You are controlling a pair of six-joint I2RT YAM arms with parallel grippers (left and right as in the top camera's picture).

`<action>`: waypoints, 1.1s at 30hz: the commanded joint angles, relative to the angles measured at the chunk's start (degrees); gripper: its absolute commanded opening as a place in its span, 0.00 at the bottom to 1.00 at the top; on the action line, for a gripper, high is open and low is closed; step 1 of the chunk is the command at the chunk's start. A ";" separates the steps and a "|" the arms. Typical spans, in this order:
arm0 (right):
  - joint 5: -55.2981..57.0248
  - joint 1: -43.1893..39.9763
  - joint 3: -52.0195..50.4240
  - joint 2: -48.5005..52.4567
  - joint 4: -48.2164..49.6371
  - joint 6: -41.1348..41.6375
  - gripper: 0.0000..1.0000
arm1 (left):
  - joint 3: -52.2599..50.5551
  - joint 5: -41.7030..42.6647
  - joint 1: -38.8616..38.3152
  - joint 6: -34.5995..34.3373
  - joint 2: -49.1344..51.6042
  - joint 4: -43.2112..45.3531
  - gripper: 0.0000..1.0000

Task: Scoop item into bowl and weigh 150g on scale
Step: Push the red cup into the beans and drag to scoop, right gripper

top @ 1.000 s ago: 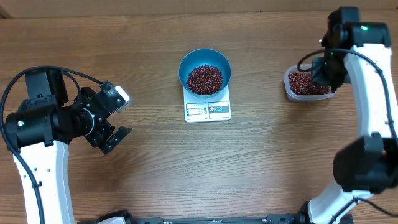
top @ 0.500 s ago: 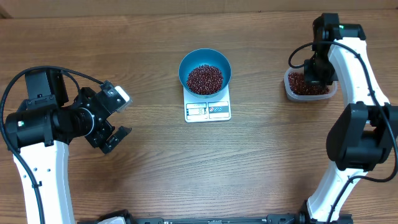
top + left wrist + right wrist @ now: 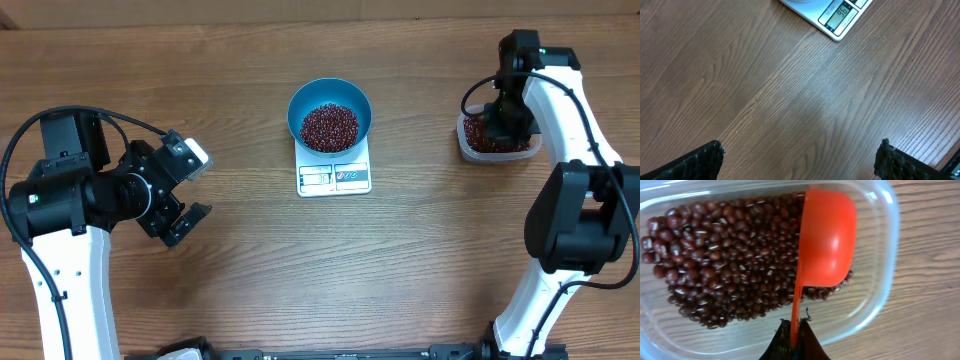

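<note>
The right gripper (image 3: 792, 341), at the bottom centre of its wrist view, is clamped on the thin handle of the red scoop (image 3: 826, 240). The cup sits low at the right end of the clear tub (image 3: 880, 275), against the beans (image 3: 725, 265), likely for another load. In the overhead view, more beans (image 3: 329, 126) lie in the blue bowl (image 3: 296, 104) at centre. It rests on the scale (image 3: 335, 178), so each addition registers. At lower left, the left gripper (image 3: 193, 186) hangs spread wide and empty over the table (image 3: 300, 270), clear of the work.
</note>
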 commanded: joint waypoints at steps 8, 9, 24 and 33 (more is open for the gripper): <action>-15.26 -0.44 -0.48 0.59 -1.36 -4.59 0.04 | 0.13 -0.35 0.00 1.97 0.09 -0.13 1.00; -15.67 -0.44 -0.48 0.59 -1.49 -4.59 0.04 | 0.13 -0.35 0.00 1.97 0.09 -0.13 1.00; -42.64 -11.37 -0.50 0.59 -2.51 -8.26 0.04 | 0.13 -0.35 0.00 1.97 0.09 -0.15 0.99; -51.80 -19.61 -1.20 0.66 -4.98 -14.32 0.04 | 0.13 -0.35 0.00 1.97 0.09 -0.15 1.00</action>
